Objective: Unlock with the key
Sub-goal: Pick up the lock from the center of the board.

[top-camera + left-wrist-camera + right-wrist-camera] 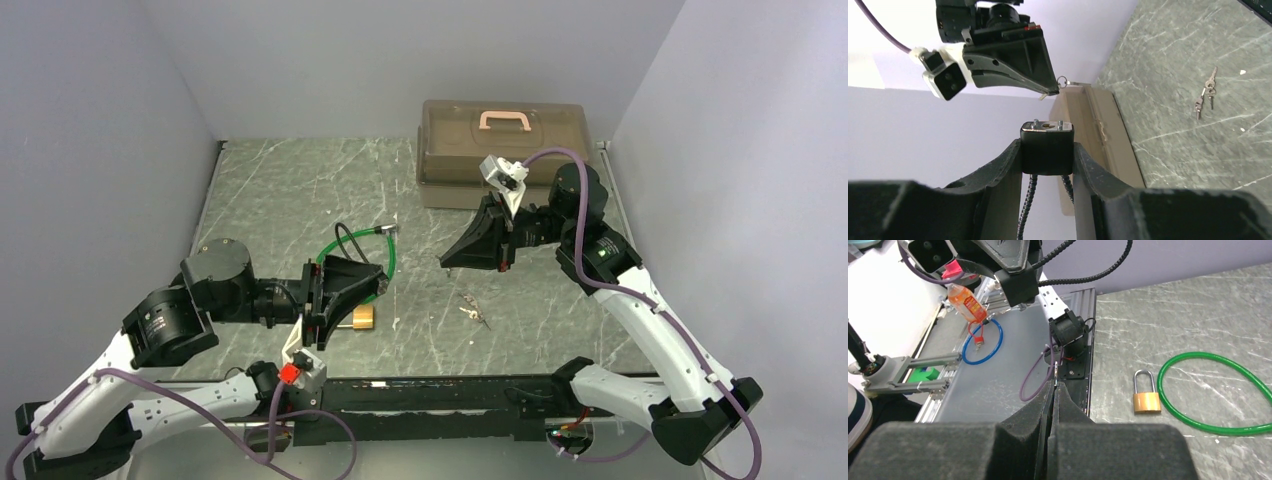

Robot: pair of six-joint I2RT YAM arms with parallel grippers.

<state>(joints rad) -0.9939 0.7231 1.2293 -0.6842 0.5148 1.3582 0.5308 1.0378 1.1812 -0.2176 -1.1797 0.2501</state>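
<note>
My left gripper (1047,152) (376,281) is shut on a small black lock body (1047,150). Its silver keyhole face (1047,126) points toward the right arm, and two black braided cable ends hang below it. My right gripper (1052,90) (1054,385) (447,262) is shut on the key (1064,82), a thin silver one on a small ring. Its blade pokes out past the fingertips (1055,374), a short way off the keyhole face and not touching it. A little bunch of like keys (472,311) (1205,93) lies on the table between the arms.
A brass padlock (1147,401) (362,318) lies shut on the table beside a green cable loop (1159,387) (392,258). A brown toolbox (505,150) with a pink handle stands at the back right. The walls are close on both sides.
</note>
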